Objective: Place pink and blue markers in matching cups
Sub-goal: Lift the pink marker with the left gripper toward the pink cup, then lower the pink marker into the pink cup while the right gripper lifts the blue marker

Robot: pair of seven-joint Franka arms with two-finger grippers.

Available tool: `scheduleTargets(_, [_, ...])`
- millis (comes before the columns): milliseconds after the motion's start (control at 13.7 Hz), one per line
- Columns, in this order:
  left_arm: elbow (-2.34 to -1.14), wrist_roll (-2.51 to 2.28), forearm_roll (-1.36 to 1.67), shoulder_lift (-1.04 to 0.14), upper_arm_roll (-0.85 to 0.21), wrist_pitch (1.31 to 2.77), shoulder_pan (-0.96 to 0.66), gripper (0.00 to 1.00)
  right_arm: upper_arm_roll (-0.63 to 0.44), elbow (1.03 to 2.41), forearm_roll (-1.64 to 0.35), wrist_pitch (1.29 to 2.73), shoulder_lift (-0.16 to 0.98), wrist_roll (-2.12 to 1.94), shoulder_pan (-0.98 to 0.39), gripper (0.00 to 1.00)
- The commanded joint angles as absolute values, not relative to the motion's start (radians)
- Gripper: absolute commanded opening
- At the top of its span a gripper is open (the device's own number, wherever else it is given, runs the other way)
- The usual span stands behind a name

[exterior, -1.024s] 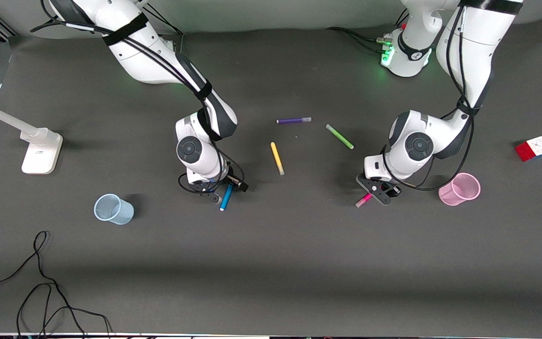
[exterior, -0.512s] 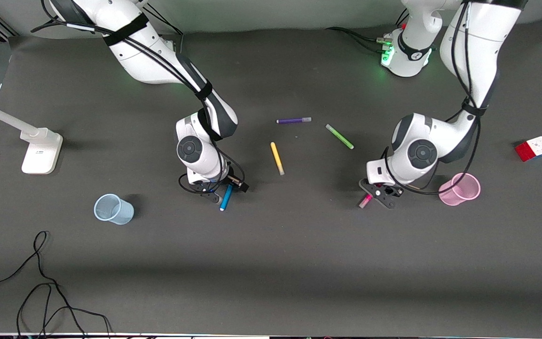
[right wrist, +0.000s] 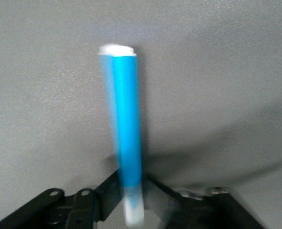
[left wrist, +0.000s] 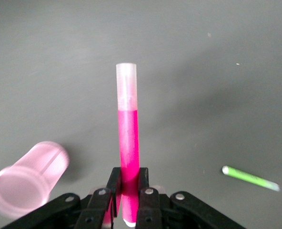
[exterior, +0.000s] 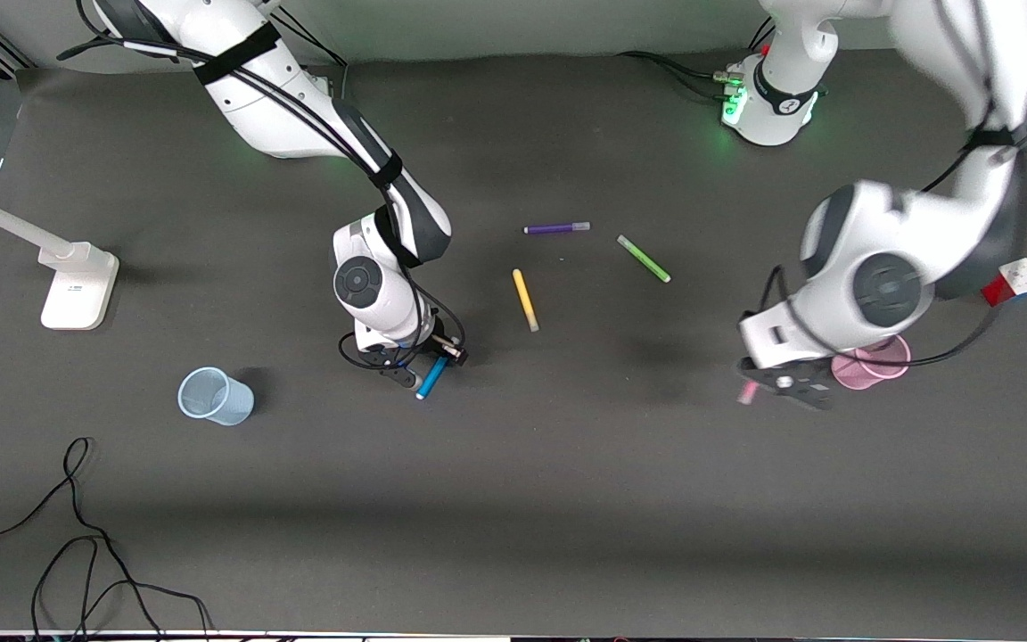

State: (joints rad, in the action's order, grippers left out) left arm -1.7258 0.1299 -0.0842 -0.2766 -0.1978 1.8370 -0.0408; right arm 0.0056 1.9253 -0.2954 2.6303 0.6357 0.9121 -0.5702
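We see the left gripper (exterior: 779,385), lower right of the front view, clamping the pink marker (left wrist: 128,143), half-hiding the pink cup (exterior: 879,366). The right gripper (exterior: 411,367), centre-left, is closing on the blurred blue marker (right wrist: 127,138).

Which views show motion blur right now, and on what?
Front view: the left arm and left gripper are smeared beside the pink cup; the right arm looks sharp. Right wrist view: the blue marker is ghosted along one edge. Left wrist view: the pink marker is crisp, the pink cup soft.
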Motion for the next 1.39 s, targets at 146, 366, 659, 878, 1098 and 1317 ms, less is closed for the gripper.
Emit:
scheduleTargets(146, [-1.600,0.120,-0.075,-0.161,-0.198,1.596,0.127,0.06,-0.027,1.924,-0.311,2.582,0.598,0.920,-0.580,0.00])
scheduleTargets(366, [-1.586,0.121,-0.077,-0.127,-0.198,1.536,0.205,0.06,-0.077,1.835,-0.298,2.375,0.543,0.911,-0.578,0.00])
scheduleTargets(659, [-1.578,0.114,-0.084,-0.152,-0.198,1.456,0.256,0.02,-0.146,1.717,-0.276,2.163,0.511,0.864,-0.580,0.00])
scheduleTargets(878, [-1.565,0.106,-0.086,-0.201,-0.198,1.375,0.268,0.02,-0.149,1.706,-0.253,2.148,0.511,0.867,-0.580,0.00])
scheduleTargets(1098, [-1.542,0.100,-0.087,-0.280,-0.196,1.303,0.270,0.02,-0.152,1.704,-0.267,2.149,0.512,0.870,-0.555,1.00])
scheduleTargets(1317, [-1.525,0.100,-0.115,-0.359,-0.183,1.284,0.270,0.02,-0.149,1.710,-0.267,2.170,0.525,0.868,-0.561,1.00])
